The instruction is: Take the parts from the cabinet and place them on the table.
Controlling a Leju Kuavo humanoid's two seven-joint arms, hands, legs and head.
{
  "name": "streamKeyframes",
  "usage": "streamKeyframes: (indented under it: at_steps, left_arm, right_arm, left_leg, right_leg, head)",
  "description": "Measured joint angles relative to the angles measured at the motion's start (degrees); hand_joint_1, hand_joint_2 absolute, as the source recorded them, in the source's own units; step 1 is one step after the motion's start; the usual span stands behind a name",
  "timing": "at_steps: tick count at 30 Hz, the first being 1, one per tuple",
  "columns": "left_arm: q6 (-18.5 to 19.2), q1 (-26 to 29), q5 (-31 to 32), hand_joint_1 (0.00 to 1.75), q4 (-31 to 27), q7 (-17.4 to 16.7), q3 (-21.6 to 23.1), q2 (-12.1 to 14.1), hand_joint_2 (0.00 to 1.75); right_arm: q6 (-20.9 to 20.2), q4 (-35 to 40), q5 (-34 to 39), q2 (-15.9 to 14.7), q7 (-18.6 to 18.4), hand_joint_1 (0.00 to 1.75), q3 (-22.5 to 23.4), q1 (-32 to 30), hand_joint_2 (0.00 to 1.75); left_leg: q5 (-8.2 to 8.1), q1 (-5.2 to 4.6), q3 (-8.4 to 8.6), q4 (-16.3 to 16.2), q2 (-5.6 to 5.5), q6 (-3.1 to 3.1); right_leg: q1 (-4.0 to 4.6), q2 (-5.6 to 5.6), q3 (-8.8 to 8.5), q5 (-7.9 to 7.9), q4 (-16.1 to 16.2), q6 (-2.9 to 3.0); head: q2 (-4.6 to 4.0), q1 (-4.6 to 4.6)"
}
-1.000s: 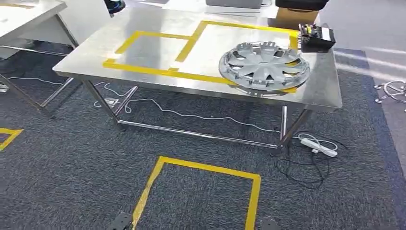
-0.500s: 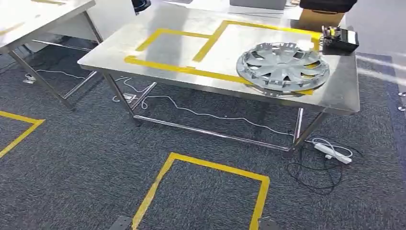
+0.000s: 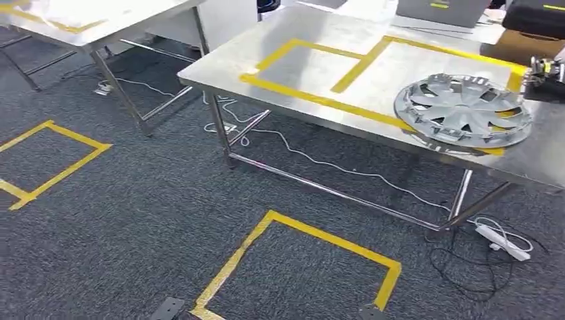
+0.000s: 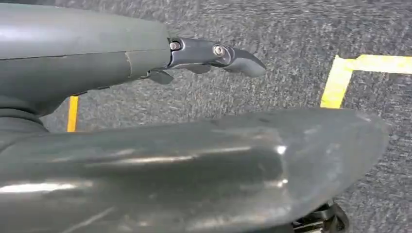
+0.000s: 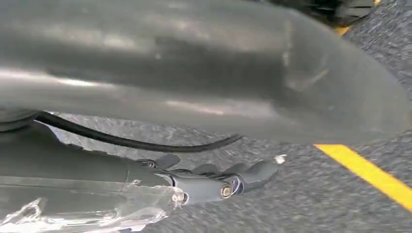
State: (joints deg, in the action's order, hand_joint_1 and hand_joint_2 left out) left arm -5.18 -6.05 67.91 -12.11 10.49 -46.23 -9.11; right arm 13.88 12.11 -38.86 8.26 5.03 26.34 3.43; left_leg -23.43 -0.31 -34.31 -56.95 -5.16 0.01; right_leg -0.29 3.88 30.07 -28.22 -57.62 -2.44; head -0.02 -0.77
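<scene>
A silver wheel cover (image 3: 463, 110) lies flat on the steel table (image 3: 226, 67), near its right end, overlapping the yellow tape line (image 3: 313, 100) that marks frames on the top. My left hand (image 4: 145, 121) hangs over grey carpet with its fingers (image 4: 233, 56) stretched out straight and nothing in it. My right hand (image 5: 194, 97) hangs the same way, its fingers (image 5: 248, 177) extended and apart from the thumb, holding nothing.
A second steel table (image 3: 100, 20) stands at the far left. Yellow tape squares mark the carpet in front (image 3: 313, 233) and to the left (image 3: 60, 153). Cables and a white power strip (image 3: 503, 241) lie under the table. A black device (image 3: 550, 70) sits at the table's far right.
The camera has swung to the left: the table and wheel cover sit further right in the picture, and the second table and left floor square have come into view.
</scene>
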Motion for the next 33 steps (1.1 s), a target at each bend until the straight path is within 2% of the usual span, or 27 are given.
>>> streamKeyframes:
  at_steps: [3,4,5,6,7,8,9,10,11,12,13,14,15,16,19,20,21,22,24,25,26,27,28,29,30,31,33]
  left_arm:
    - [0.0,0.28,0.0,0.0,0.0,-0.02,0.0,0.0,0.0]
    - [0.0,0.34,0.0,0.0,0.0,-0.02,0.0,0.04,0.0]
    - [0.0,0.43,0.0,0.0,0.0,-0.04,0.0,0.07,0.0]
    - [0.0,0.35,0.0,0.0,0.0,-0.09,0.0,0.07,0.0]
    - [0.0,0.19,0.0,0.0,0.0,-0.09,0.0,0.09,0.0]
    - [0.0,0.12,0.0,0.0,0.0,-0.09,0.0,0.09,0.0]
    - [0.0,0.14,0.0,0.0,0.0,-0.09,0.0,0.09,0.0]
    - [0.0,0.31,0.02,0.0,0.0,-0.09,0.0,0.11,0.0]
    - [0.0,0.43,0.13,0.0,0.0,-0.09,0.0,0.11,0.0]
    - [-0.02,0.46,0.22,0.0,0.0,-0.09,0.0,0.09,0.0]
    - [-0.04,0.42,0.31,0.0,0.0,-0.09,0.0,0.11,0.0]
    - [-0.09,0.37,0.35,0.0,0.0,-0.09,0.02,0.11,0.0]
    - [-0.11,0.16,0.42,0.0,0.0,-0.09,0.04,-0.02,0.0]
    - [-0.17,0.07,0.46,0.0,0.0,-0.09,0.04,-0.02,0.0]
    - [-0.26,0.36,0.46,0.0,0.0,-0.09,0.04,0.0,0.0]
    - [-0.35,0.46,0.46,0.0,0.0,-0.09,0.04,-0.07,0.0]
    - [-0.44,0.42,0.5,0.0,0.0,-0.09,0.04,-0.04,0.0]
    - [-0.46,0.31,0.5,0.0,0.0,-0.09,0.04,-0.09,0.0]
    - [-0.52,0.36,0.52,0.0,0.0,-0.11,0.04,-0.2,0.0]
    - [-0.59,0.48,0.55,0.0,0.0,-0.2,0.04,-0.22,0.0]
    - [-0.66,0.63,0.55,0.0,0.0,-0.31,0.04,-0.2,0.0]
    - [-0.77,0.73,0.55,0.0,0.0,-0.37,0.04,-0.22,0.0]
    - [-0.81,0.75,0.59,0.0,0.0,-0.46,0.04,-0.26,0.0]
    - [-0.83,0.75,0.61,0.0,0.0,-0.48,0.04,-0.33,0.0]
    - [-0.85,0.7,0.61,0.0,0.0,-0.52,0.04,-0.35,0.0]
    - [-0.87,0.6,0.65,0.0,0.0,-0.52,0.04,-0.35,0.0]
    - [-0.9,0.93,0.68,0.0,0.0,-0.55,0.04,-0.35,0.0]
  right_arm:
    - [0.0,-0.04,-0.04,0.07,-0.15,0.0,0.02,0.04,0.0]
    - [-0.02,-0.04,-0.11,0.19,-0.15,0.0,0.02,0.02,0.0]
    - [-0.02,-0.07,-0.18,0.24,-0.15,0.0,0.02,0.11,0.0]
    - [-0.02,-0.07,-0.22,0.33,-0.15,0.0,0.02,0.12,0.0]
    - [-0.02,-0.09,-0.26,0.35,-0.26,0.0,0.02,0.02,0.0]
    - [-0.04,-0.11,-0.28,0.33,-0.33,0.0,0.02,-0.17,0.0]
    - [-0.04,-0.11,-0.26,0.33,-0.35,0.0,0.04,-0.33,0.0]
    - [-0.07,-0.11,-0.26,0.33,-0.39,0.0,0.07,-0.38,0.0]
    - [-0.07,-0.11,-0.18,0.37,-0.39,0.0,0.07,-0.38,0.0]
    - [-0.09,-0.11,-0.13,0.44,-0.39,0.0,0.07,-0.34,0.0]
    - [-0.09,-0.11,-0.11,0.48,-0.39,0.0,0.09,-0.3,0.0]
    - [-0.09,-0.11,-0.02,0.48,-0.37,0.0,0.11,-0.25,0.0]
    - [-0.09,-0.11,0.04,0.48,-0.33,0.0,0.11,-0.32,0.0]
    - [-0.11,-0.11,0.11,0.48,-0.33,0.0,0.11,-0.29,0.0]
    - [-0.17,-0.11,0.13,0.5,-0.55,0.0,0.11,-0.19,0.0]
    - [-0.17,-0.11,0.11,0.5,-0.66,0.0,0.11,-0.17,0.0]
    - [-0.17,-0.11,0.04,0.52,-0.66,0.0,0.11,-0.19,0.0]
    - [-0.2,-0.13,-0.09,0.5,-0.74,0.0,0.11,-0.27,0.0]
    - [-0.26,-0.15,-0.39,0.5,-0.92,0.0,0.11,-0.57,0.0]
    - [-0.28,-0.17,-0.48,0.52,-0.98,0.0,0.11,-0.7,0.0]
    - [-0.28,-0.17,-0.5,0.5,-1.01,0.0,0.11,-0.74,0.0]
    - [-0.28,-0.17,-0.52,0.5,-1.01,0.0,0.11,-0.68,0.0]
    - [-0.28,-0.17,-0.55,0.5,-1.01,0.0,0.11,-0.61,0.0]
    - [-0.28,-0.17,-0.59,0.52,-1.01,0.0,0.11,-0.58,0.0]
    - [-0.3,-0.22,-0.63,0.52,-1.01,0.0,0.11,-0.6,0.0]
    - [-0.33,-0.26,-0.66,0.61,-1.01,0.0,0.11,-0.59,0.0]
    - [-0.33,-0.26,-0.68,0.59,-1.03,0.0,0.13,-0.43,0.0]
  left_leg:
    - [0.79,0.44,-0.29,0.66,-1.09,-1.19]
    - [0.78,0.38,-0.41,0.6,-1.34,-1.41]
    - [-0.3,0.19,-0.82,-0.29,1.24,-1.67]
    - [-2.57,0.17,-2.19,-3.27,3.07,-2.01]
    - [-4.99,0.27,-4.23,-7.62,3.92,-2.35]
    - [-7.19,0.39,-6.43,-12.47,4.25,-2.61]
    - [-8.59,0.51,-8.31,-16.56,4.34,-2.85]
    - [-8.44,0.7,-8.76,-17.75,4.4,-3.02]
    - [-7.03,0.83,-7.75,-16.22,4.47,-3.15]
    - [-4.76,0.94,-5.47,-12.21,4.79,-3.26]
    - [-2.39,1.01,-2.26,-6.74,5.61,-3.31]
    - [-0.86,1.03,0.85,-1.79,7.96,-3.41]
    - [-1.48,0.66,1.99,0.72,10.03,-3.41]
    - [-1.37,0.79,1.74,0.46,8.56,-1.95]
    - [-1.34,0.55,1.51,0.52,7.07,-0.78]
    - [-1.16,0.82,1.57,0.63,6.61,-0.35]
    - [-1.15,0.84,1.52,0.63,6.17,0.05]
    - [-1.1,0.83,1.45,0.63,5.58,0.35]
    - [-1.13,0.69,1.37,0.61,4.11,0.5]
    - [-1.13,0.66,1.38,0.59,3.5,0.51]
    - [-1.12,0.66,1.41,0.57,2.75,0.5]
    - [-1.11,0.67,1.49,0.54,1.96,0.47]
    - [-1.1,0.73,1.62,0.53,1.24,0.41]
    - [-1.11,0.8,1.65,0.45,0.61,0.17]
    - [-1.12,0.58,1.42,0.28,0.08,-0.2]
    - [-1.0,0.56,0.95,0.03,-0.6,-0.64]
    - [-0.44,0.98,0.62,0.47,-1.43,-1.5]
  right_leg:
    - [0.4,-1.16,0.03,0.44,-0.27,0.78]
    - [-0.03,-1.72,-0.05,0.9,0.32,1.28]
    - [-0.1,-2.39,-0.14,1.14,0.53,1.62]
    - [-0.12,-2.86,-0.06,1.25,0.58,1.9]
    - [-0.12,-3.6,0.05,1.24,0.58,1.94]
    - [-0.11,-4.39,0.13,1.23,0.58,1.96]
    - [-0.12,-5.19,0.23,1.23,0.57,1.96]
    - [-0.17,-5.94,0.26,1.23,0.57,1.95]
    - [-0.22,-6.53,0.26,1.22,0.56,1.92]
    - [-0.31,-7.2,0.2,1.15,0.55,1.79]
    - [-0.43,-7.74,0.04,1.04,0.55,1.58]
    - [-0.28,-8.2,-0.22,0.85,0.47,1.16]
    - [0.26,-8.52,0.02,0.45,0.09,0.63]
    - [0.35,-8.93,-0.02,0.36,0.23,0.37]
    - [0.1,-10.55,-1.03,0.27,0.62,-0.47]
    - [-0.19,-9.05,-0.72,-0.59,-0.11,-0.94]
    - [-0.21,-6.66,0.29,-2.45,-2.55,-0.98]
    - [-0.25,-5.24,2.2,-4.85,-6.9,-1.02]
    - [-0.19,-4.09,7.18,-8.89,-17.22,-1.02]
    - [-0.18,-4.01,8.29,-8.93,-18.97,-0.96]
    - [-0.18,-3.99,8.09,-7.33,-17.79,-0.83]
    - [-0.23,-3.95,6.57,-4.68,-13.99,-0.71]
    - [-0.3,-3.63,4.24,-1.8,-8.78,-0.59]
    - [-0.5,-2.08,1.89,0.72,-3.6,-0.55]
    - [-0.87,1.1,0.9,0.26,-1.18,-0.62]
    - [-0.98,0.9,0.82,0.23,-0.55,-0.59]
    - [-0.52,0.21,0.85,0.45,-0.79,-0.12]
  head:
    - [0.0,0.0]
    - [0.0,0.04]
    - [0.0,0.13]
    - [0.0,0.62]
    - [0.0,0.74]
    - [0.0,0.74]
    - [0.0,0.74]
    - [0.0,0.74]
    - [0.0,0.76]
    - [0.0,0.76]
    - [0.0,0.74]
    - [0.0,0.79]
    - [0.0,1.23]
    - [0.0,0.92]
    - [0.0,0.77]
    - [0.0,0.63]
    - [0.0,0.48]
    - [0.0,0.31]
    - [0.0,0.15]
    - [0.0,0.13]
    - [0.0,0.15]
    - [0.0,0.13]
    - [0.0,0.15]
    - [0.0,0.09]
    - [0.0,0.0]
    - [0.0,0.15]
    - [0.0,0.11]
